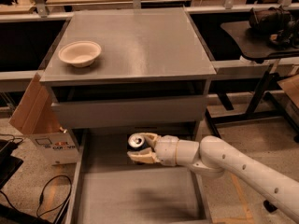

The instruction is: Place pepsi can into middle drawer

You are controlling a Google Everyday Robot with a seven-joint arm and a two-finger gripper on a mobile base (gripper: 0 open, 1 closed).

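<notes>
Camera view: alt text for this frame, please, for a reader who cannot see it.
The gripper, reaching in from the right, is shut on the pepsi can and holds it over the back of the open middle drawer, below the upper drawer with its plain grey front. A beige bowl sits left on the cabinet top.

plastic pincer [136,146], shiny pepsi can [137,140] over matt metal middle drawer [135,195]

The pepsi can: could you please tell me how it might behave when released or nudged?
The pepsi can, held in the end effector above the middle drawer, looks smooth and round, so a loose grip could slip. Laid sideways on the flat drawer floor it would probably roll; upright, it should stand steady. Its thin metal likely dents if squeezed.
</notes>
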